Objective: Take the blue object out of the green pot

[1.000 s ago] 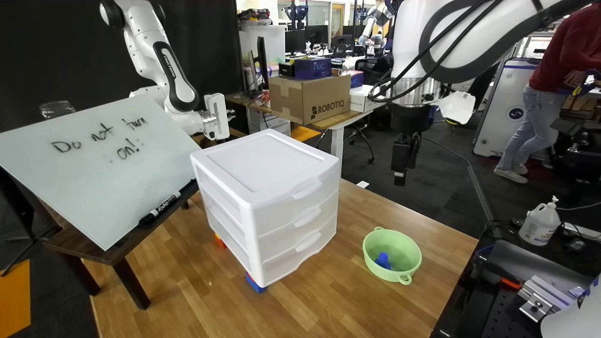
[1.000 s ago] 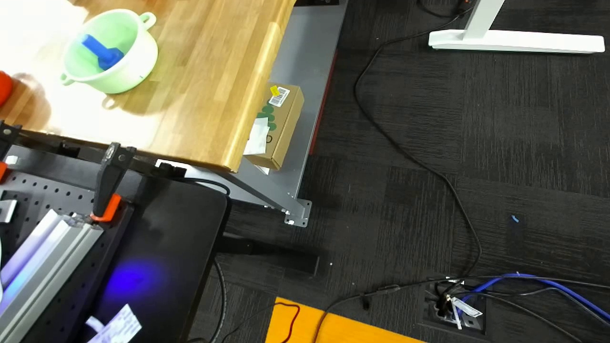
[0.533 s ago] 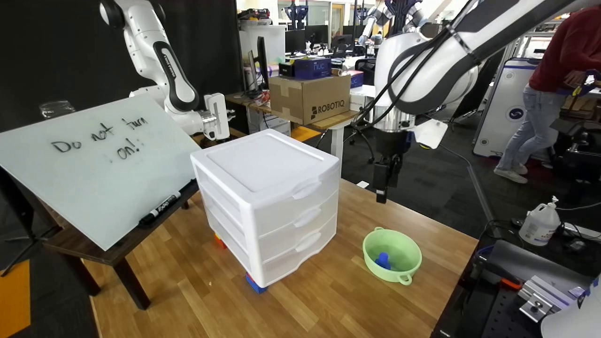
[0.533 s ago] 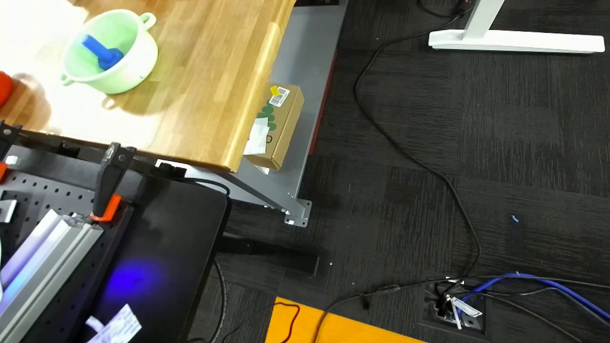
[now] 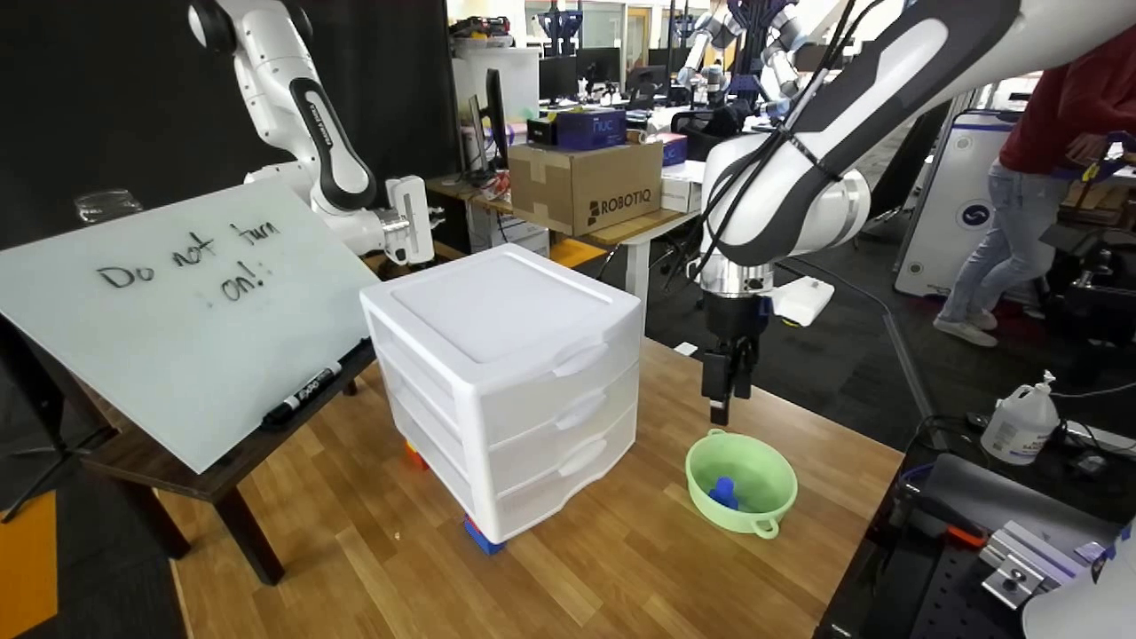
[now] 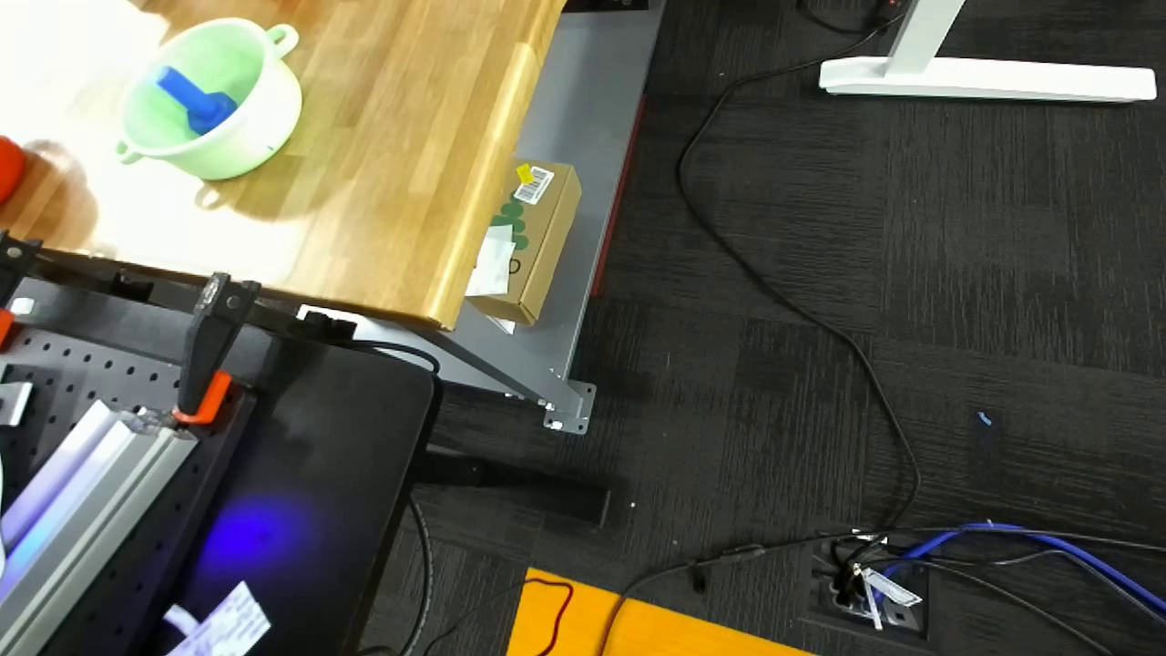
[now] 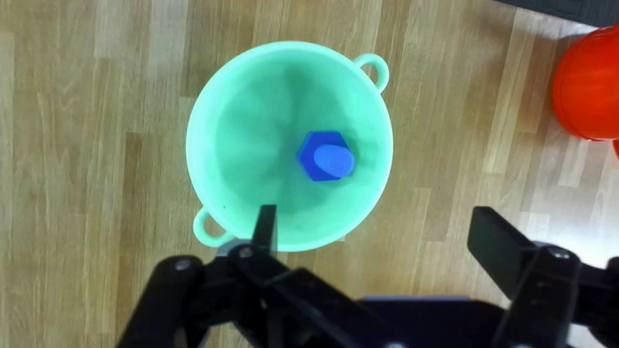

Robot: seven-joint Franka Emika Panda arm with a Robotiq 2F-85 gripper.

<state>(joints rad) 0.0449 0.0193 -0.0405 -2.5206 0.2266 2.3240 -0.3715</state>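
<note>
Wrist view: gripper (image 7: 373,218) stands wide, low in frame | there's the blue object (image 7: 323,157), near frame centre, inside the green pot (image 7: 244,140) | up-frame of the jaws' gap, left of its middle

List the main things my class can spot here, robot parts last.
table: one, brown, foreground
pot: one, pale green, on table
bolt-shaped object: one, blue, inside pot
container: one, red, on table
whiteboard: one, white, on dark stand
marker: one, black and white, at whiteboard's edge
drawer unit: one, white, between whiteboard and pot
blocks: count unclear, multicoloured, at drawer unit's base
background arm: one, mostly white, behind whiteboard
robot arm: one, mostly white, above table
gripper: one, black, open above table
</note>
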